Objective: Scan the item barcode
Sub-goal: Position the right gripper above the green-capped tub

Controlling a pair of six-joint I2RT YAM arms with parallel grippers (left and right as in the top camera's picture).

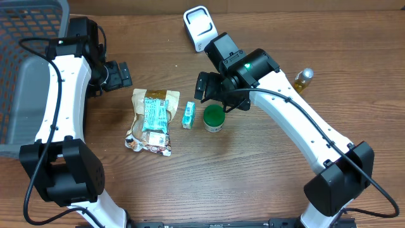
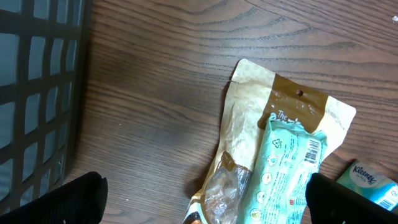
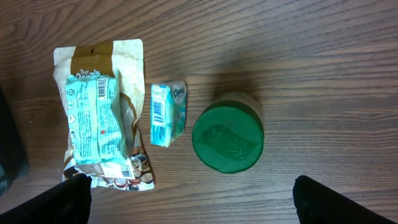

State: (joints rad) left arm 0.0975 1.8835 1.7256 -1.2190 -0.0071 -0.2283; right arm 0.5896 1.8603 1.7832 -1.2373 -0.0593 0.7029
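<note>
The right gripper (image 1: pixel 213 94) hangs over the wood-grain table (image 1: pixel 240 183) with its 2 black fingers (image 3: pixel 68 199) spread wide, holding nothing. Just under it stands a round jar (image 3: pixel 227 138) with a smooth green lid screwed on, the lid faintly embossed. What is inside cannot be seen.

Just beside the jar lies a small soft tissue pack (image 3: pixel 166 115), rectangular and pale teal, with its barcode facing up. Next along is a flat, crinkly paper pouch (image 3: pixel 99 53), beige with a brown band and a punched hang hole. A clear patch at its lower end shows brownish contents too blurred to name. A glossy teal packet (image 3: pixel 93 118) lies on top of the pouch, printed side and barcode up.

The left gripper (image 1: pixel 122 76) is off to the other side of the pouch, also spread wide and holding nothing. Behind it sits a dark mesh basket (image 1: pixel 31 25).

A white scanner (image 1: pixel 199 26) with rounded corners stands at the far edge of the table, apart from all 4 items. A small yellowish bottle (image 1: pixel 304 79) stands by the right arm.
</note>
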